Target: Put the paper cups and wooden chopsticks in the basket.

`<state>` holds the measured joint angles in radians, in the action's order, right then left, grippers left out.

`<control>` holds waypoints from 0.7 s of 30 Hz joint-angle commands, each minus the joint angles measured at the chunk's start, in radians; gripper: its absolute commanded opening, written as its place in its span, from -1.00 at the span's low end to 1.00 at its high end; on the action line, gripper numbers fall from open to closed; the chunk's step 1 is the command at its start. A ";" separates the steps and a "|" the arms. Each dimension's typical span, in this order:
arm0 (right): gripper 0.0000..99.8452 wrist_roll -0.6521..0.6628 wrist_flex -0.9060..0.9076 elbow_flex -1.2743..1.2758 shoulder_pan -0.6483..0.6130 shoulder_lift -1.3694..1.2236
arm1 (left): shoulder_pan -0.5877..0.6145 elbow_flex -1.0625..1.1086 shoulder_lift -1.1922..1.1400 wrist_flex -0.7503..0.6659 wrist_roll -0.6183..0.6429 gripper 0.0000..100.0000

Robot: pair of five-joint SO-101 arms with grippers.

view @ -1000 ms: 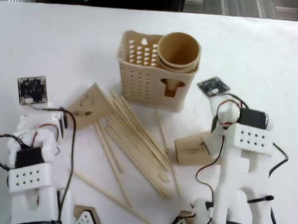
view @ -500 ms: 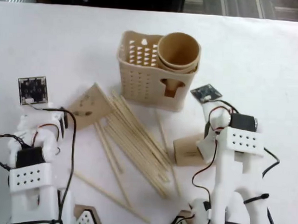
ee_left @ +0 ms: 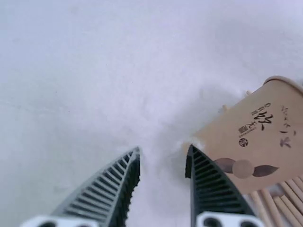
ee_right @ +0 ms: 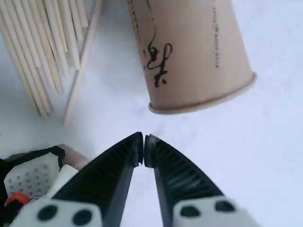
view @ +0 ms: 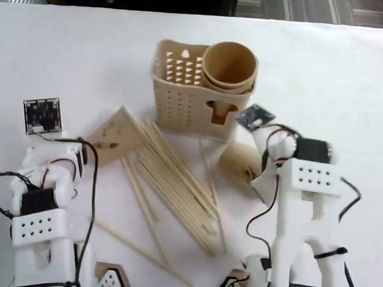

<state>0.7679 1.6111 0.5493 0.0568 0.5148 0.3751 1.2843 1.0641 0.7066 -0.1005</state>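
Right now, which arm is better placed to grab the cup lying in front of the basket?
Right. The right gripper sits just off the rim of that cup, though shut, so it must open first. The left gripper is open but beyond the chopsticks, beside the other cup.

The left gripper (ee_left: 164, 149) hangs over the white table (ee_left: 118, 71). Its two dark fingers (ee_left: 118, 184) have little ridges on the inside. The fingers are apart, and there is a gap of white table between them. Nothing is in the gap.

A brown paper cup (ee_left: 255, 142) lies on its side on the table. It has dark writing and some round brown spots on it. One end of the cup is just beside the tip of one finger. I cannot tell if they touch.

Some wooden chopsticks (ee_left: 279, 203) lie close together right by the cup. They are pale and thin.
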 commanded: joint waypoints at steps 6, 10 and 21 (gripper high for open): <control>-0.96 0.117 0.102 -0.256 0.142 0.031 | 0.005 -0.005 0.024 -0.020 0.005 -0.66; -0.96 0.107 0.102 -0.221 0.142 0.025 | 0.005 -0.005 0.024 -0.020 0.005 -0.66; -0.53 -0.140 -0.120 0.072 -0.019 0.031 | 0.005 -0.005 0.024 -0.020 0.003 -0.66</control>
<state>0.6943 1.5881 0.5800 0.0829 0.5148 0.3751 1.2843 1.0641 0.7066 -0.1005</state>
